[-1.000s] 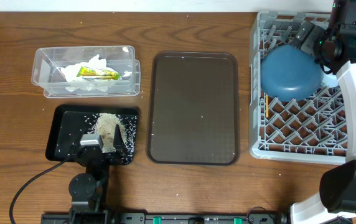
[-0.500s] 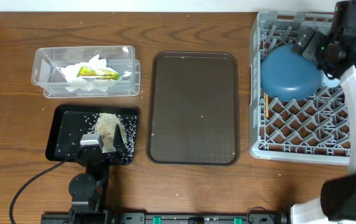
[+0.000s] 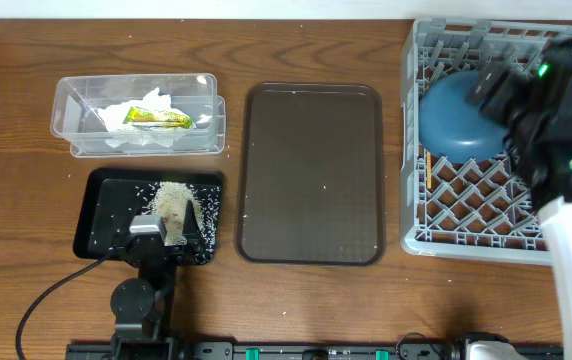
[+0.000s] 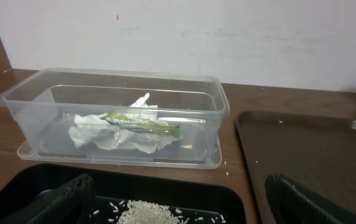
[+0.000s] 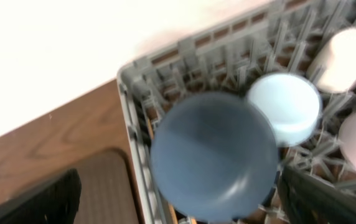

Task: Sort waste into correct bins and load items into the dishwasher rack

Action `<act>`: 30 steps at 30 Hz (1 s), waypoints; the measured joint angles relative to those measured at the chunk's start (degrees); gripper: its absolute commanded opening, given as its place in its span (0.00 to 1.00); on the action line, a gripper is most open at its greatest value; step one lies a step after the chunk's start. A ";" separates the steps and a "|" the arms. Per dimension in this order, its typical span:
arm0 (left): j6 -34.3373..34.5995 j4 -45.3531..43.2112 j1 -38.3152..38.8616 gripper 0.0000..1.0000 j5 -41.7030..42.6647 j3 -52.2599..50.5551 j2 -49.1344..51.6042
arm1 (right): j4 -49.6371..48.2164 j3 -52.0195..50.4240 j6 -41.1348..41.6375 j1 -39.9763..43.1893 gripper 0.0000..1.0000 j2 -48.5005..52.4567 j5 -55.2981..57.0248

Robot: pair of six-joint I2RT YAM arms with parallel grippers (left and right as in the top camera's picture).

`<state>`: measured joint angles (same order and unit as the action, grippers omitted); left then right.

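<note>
The grey dishwasher rack stands at the right. A large dark-blue bowl lies upside down in it, with a small light-blue bowl beside it and two pale rounded items further right. Thin chopsticks lie along the rack's left side. My right gripper hovers open over the dark-blue bowl, holding nothing. The clear tub holds the white tissue and green-yellow wrapper. Rice lies heaped in the black tray. My left gripper hovers open at that tray's near edge.
A large dark brown serving tray lies between the bins and the rack, with a few stray rice grains on it. A cable runs from the left gripper across the table's front left. The wall stands close behind the tub and rack.
The right arm has swung from the rack's far right corner toward the front, over the rack. The dark-blue bowl stays in place. The left arm has not moved.
</note>
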<state>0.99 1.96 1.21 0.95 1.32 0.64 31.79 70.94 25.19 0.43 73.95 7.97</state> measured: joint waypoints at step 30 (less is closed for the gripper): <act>0.00 0.00 0.00 0.90 0.07 0.00 0.00 | -29.77 -61.09 -9.55 -3.89 0.99 -58.21 -4.61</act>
<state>0.99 1.96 1.21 1.02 1.32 0.64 2.02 9.85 15.64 -3.46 15.75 3.36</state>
